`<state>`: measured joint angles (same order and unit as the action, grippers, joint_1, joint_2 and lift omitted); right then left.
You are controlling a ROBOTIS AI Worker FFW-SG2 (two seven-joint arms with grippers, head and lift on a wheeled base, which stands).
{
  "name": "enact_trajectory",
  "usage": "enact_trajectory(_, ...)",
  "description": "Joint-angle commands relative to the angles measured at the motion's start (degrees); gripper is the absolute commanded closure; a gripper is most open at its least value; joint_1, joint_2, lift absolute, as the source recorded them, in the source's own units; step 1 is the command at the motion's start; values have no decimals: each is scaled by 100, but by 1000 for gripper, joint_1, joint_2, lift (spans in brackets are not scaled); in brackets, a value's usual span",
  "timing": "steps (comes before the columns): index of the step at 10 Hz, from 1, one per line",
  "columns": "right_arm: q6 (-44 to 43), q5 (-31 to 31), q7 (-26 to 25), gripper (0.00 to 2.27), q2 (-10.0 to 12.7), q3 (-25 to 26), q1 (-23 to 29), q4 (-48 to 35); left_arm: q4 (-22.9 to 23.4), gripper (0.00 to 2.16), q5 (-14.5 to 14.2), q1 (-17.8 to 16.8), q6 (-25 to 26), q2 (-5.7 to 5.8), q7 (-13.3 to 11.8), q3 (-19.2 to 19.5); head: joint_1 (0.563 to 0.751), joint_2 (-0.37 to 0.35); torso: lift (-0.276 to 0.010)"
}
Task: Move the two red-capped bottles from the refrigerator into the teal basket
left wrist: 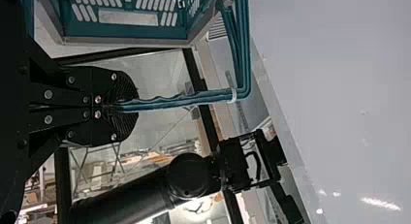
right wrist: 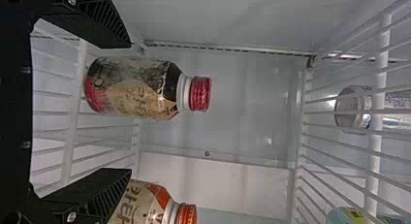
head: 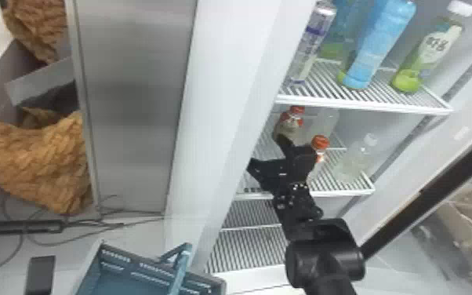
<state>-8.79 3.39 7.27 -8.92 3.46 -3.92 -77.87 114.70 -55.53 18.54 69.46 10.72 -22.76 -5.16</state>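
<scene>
With fingers parted, the right gripper (right wrist: 130, 107) is facing an upright red-capped bottle (right wrist: 140, 90) standing ahead of their gap; the left gripper (left wrist: 131, 106) is clenching the teal basket (left wrist: 169, 32) by its handle (left wrist: 179, 99)

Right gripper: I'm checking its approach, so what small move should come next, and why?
Probably ease the right gripper straight ahead: its fingers stand open and seem lined up with the dark-labelled bottle, while one finger partly hides the other red-capped bottle, so a sideways move might nudge it.
</scene>
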Motion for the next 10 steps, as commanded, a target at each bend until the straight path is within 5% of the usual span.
enact_trajectory(1,-35,61,-6,94,4,-106,-199,229,-3,1168,0,-12,0,0,-1,-10,695,-350,-224)
enact_trajectory(10,-49,541,-244,88,-40,-575,-1099,1114,-101,1168,-46,-125,-42,18,-1,-136,695,-350,-224)
